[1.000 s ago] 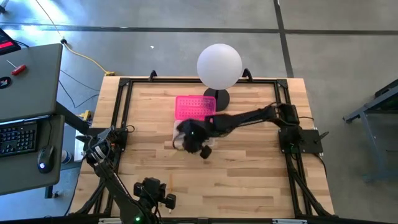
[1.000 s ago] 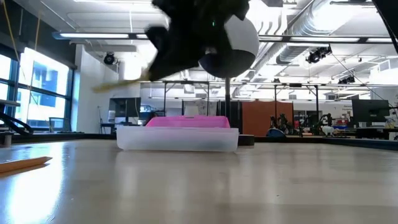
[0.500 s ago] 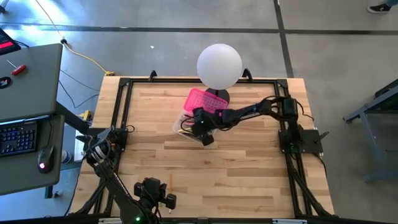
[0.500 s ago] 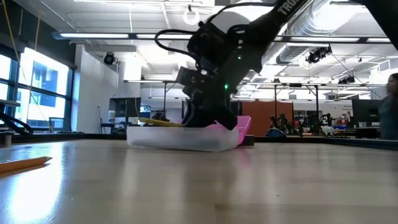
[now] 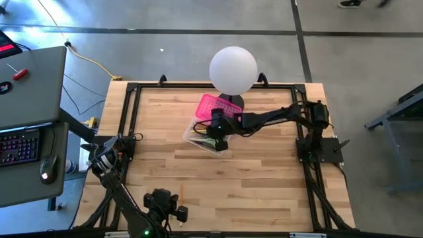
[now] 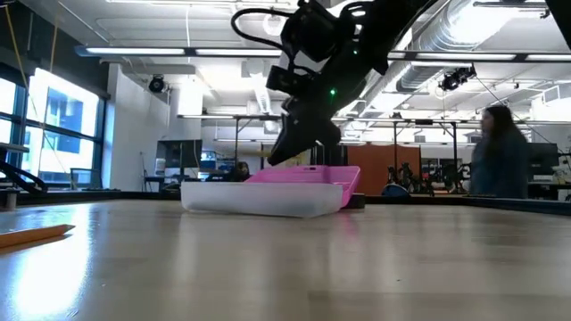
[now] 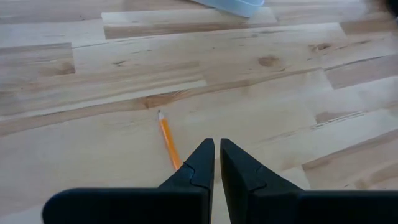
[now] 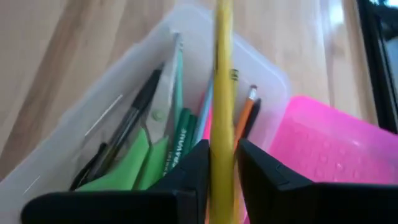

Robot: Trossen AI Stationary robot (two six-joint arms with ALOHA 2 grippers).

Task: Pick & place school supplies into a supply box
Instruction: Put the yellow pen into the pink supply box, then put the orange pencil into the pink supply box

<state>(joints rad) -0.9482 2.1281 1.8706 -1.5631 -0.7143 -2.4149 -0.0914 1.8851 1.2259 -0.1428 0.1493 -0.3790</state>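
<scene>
Two arms: right gripper (image 8: 217, 163) over supply box (image 8: 74, 149), jaws pinching yellow pencil (image 8: 222, 93); left gripper (image 7: 217, 152) parked, jaws narrow.

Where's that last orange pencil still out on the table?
The orange pencil lies on the table's near edge, just ahead of the parked left gripper, far from the supply box.

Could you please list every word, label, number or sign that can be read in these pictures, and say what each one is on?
Nothing can be read for certain.
Dark print on the green pen in the supply box: too blurred to read.
Small dark mark on the yellow pencil in the right gripper: too blurred to read.
Keys of the keyboard beside the table: too small to read.
</scene>
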